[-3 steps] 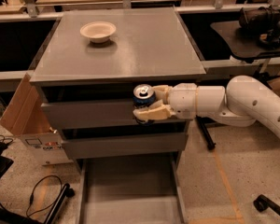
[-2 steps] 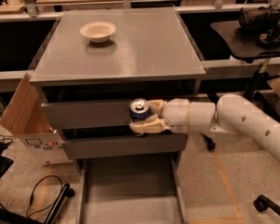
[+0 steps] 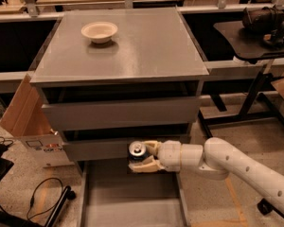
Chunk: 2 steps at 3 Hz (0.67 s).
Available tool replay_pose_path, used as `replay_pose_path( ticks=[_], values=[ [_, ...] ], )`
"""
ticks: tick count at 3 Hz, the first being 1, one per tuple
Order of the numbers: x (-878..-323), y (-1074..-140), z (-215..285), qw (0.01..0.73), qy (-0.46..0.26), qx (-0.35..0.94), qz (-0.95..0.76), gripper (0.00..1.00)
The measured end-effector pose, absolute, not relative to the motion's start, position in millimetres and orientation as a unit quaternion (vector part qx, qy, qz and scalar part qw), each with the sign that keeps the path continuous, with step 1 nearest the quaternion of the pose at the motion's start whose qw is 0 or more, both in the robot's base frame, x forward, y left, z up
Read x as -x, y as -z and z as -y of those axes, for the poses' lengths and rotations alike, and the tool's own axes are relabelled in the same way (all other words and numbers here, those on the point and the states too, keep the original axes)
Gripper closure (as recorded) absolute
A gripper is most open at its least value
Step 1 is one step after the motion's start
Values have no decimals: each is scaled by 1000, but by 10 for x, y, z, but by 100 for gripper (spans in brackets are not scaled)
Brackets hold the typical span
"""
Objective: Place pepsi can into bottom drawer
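Note:
The pepsi can, dark blue with a silver top, is upright in my gripper. The gripper's pale fingers are closed around the can's sides. My white arm reaches in from the right. The can hangs in front of the middle drawer front, above the back end of the bottom drawer. That drawer is pulled out as a shallow grey tray with thin side rails. Its inside is bare.
A white bowl sits on the grey cabinet top. A cardboard box stands at the cabinet's left. Black cables lie on the floor at lower left. A dark table and stand are at the right.
My gripper has carried the can downward, from the top drawer's height to just above the open bottom drawer. The view has not shifted.

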State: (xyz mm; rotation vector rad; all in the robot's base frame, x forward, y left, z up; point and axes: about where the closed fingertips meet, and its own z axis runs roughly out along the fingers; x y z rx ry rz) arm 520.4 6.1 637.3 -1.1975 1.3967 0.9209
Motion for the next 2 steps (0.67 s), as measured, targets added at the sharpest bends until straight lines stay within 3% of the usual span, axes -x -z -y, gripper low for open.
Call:
replay_pose_path(
  ticks=[1,2],
  values=[
    [-5145,-5795,-174,506,-402,499,-577,100],
    [-5145,-5795,-174,506,-402,499,-577,100]
  ],
)
